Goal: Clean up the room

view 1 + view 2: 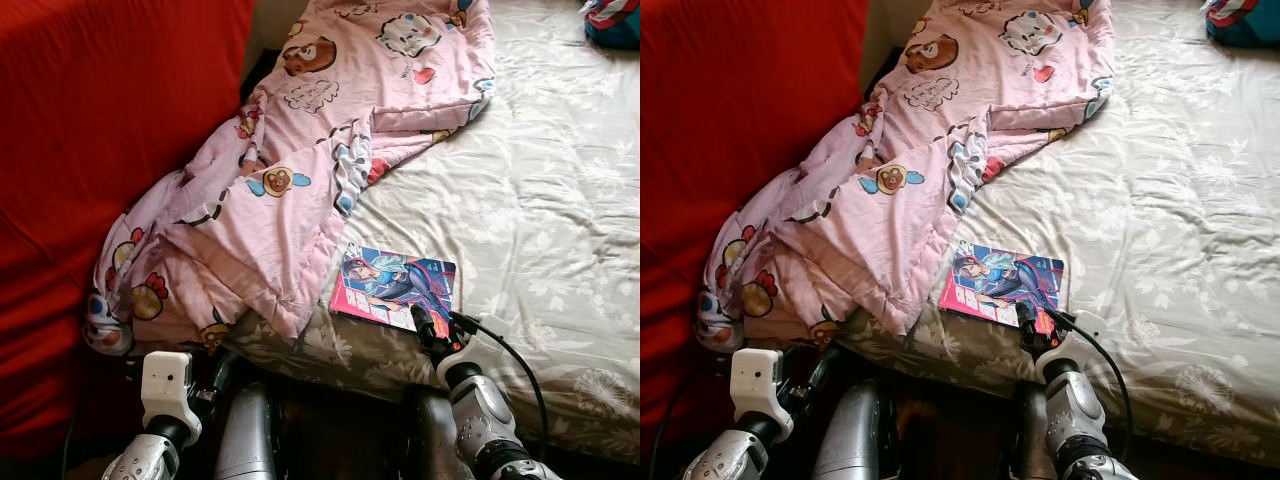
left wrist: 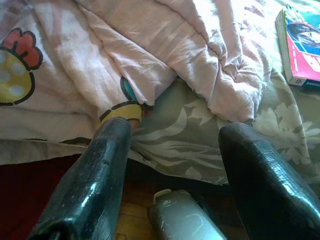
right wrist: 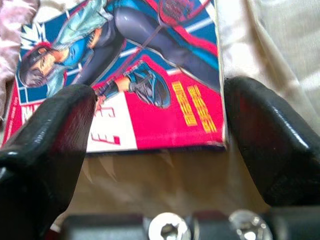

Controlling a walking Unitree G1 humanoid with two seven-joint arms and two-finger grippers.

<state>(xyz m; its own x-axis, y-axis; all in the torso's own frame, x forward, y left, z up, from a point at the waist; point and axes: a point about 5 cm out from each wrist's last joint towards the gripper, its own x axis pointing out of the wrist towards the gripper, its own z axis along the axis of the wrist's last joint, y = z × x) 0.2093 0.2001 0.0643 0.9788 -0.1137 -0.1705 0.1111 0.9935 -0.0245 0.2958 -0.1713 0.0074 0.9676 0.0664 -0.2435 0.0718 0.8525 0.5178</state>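
With my right tool [image 1: 424, 322] spread at the comic book [image 1: 394, 286] on the bed [image 1: 540, 200], grab's next: slide over its corner, pinch. Left tool [image 2: 175, 165] spread, idle by the blanket [image 1: 270, 190].

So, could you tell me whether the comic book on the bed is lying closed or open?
Closed. The comic book lies flat on the bedsheet, front cover up, with no inner pages showing.

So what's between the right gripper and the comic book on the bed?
Just a short strip of bare floral bedsheet, seen in the right wrist view. The open right gripper sits at the comic book's near edge.
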